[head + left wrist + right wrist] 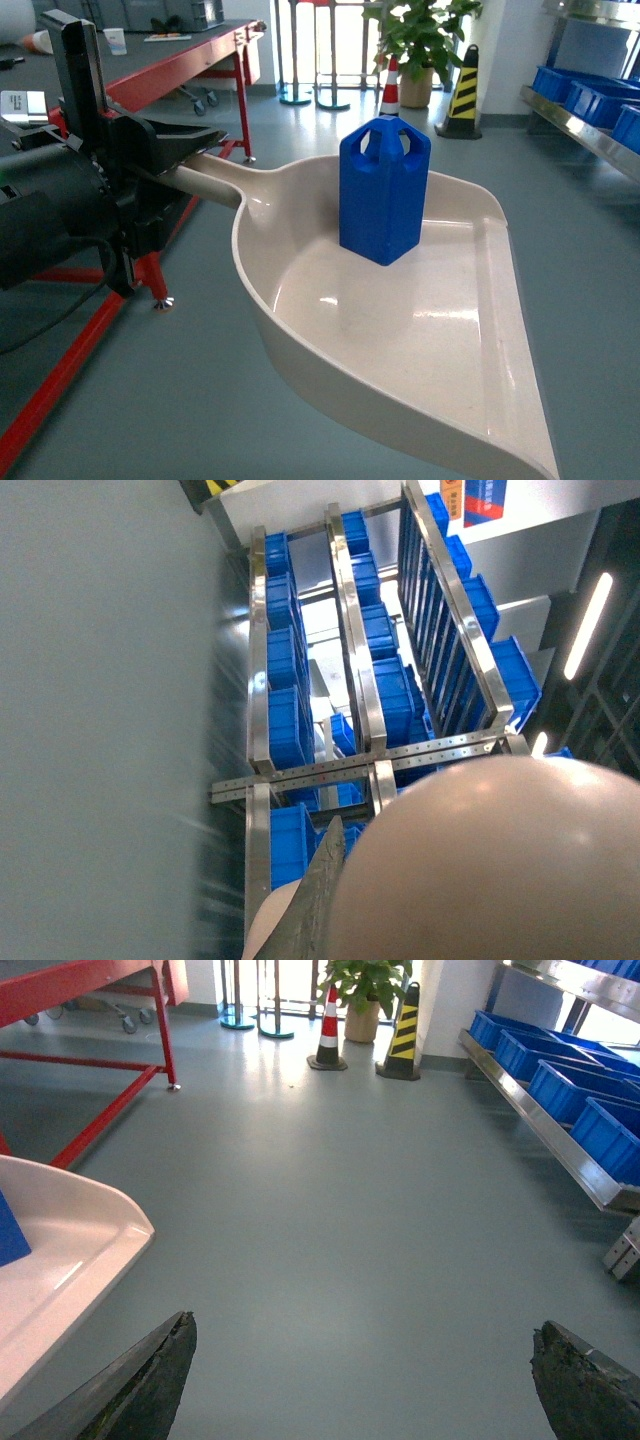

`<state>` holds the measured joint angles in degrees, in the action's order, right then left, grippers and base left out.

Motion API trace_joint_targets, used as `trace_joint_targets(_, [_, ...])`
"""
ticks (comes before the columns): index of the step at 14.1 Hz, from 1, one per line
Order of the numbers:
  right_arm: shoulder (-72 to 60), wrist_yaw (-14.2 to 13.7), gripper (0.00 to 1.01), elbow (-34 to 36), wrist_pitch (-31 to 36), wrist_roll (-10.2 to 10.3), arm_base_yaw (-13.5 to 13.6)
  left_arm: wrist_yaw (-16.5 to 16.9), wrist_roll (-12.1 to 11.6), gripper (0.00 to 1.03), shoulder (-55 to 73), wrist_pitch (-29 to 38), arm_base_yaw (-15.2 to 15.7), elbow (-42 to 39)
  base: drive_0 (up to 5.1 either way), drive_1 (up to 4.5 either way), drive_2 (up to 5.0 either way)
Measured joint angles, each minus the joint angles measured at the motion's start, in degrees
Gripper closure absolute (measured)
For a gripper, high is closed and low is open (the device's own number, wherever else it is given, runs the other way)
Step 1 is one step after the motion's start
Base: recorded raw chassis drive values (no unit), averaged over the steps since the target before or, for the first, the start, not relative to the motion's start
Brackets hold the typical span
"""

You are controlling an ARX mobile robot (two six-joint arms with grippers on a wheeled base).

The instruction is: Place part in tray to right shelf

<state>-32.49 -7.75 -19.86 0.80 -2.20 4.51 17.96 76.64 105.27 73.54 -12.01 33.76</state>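
You have bare grey floor (380, 1210) ahead toward 12 o'clock. The shelf (560, 1140) with blue crates (570, 1085) blocks 2 o'clock; the red table (100, 1000) blocks 10 o'clock.

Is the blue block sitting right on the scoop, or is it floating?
Touching. In the head view the blue block stands upright with its bottom edge resting on the cream scoop's inner floor, no gap beneath it.
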Motion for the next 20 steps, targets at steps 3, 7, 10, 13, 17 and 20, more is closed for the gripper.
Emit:
trace_joint_targets(3, [0.1,0.0,0.03,0.0,0.1,0.0,0.0,0.0,0.0,0.89,0.0,-0.1,0.0,0.0,-0.1,3.98,-4.2])
trace_joint_targets(7, [0.0,0.0,0.03,0.0,0.1,0.0,0.0,0.0,-0.1,0.89,0.0,-0.2,0.0,0.0,-0.1,3.99,-4.2])
trace_joint_targets(10, [0.1,0.0,0.03,0.0,0.0,0.0,0.0,0.0,0.0,0.89,0.0,-0.2,0.0,0.0,-0.1,3.99,-4.2])
trace_joint_targets(13, [0.1,0.0,0.03,0.0,0.0,0.0,0.0,-0.1,0.0,0.89,0.0,-0.2,0.0,0.0,-0.1,3.99,-4.2])
trace_joint_targets(17, [0.0,0.0,0.03,0.0,0.0,0.0,0.0,0.0,0.0,0.89,0.0,-0.1,0.0,0.0,-0.1,3.99,-4.2])
trace_joint_targets(20, [-0.4,0.0,0.03,0.0,-0.2,0.0,0.0,-0.5,0.0,0.89,0.0,-0.2,0.4,0.2,-0.1,3.99,-4.2])
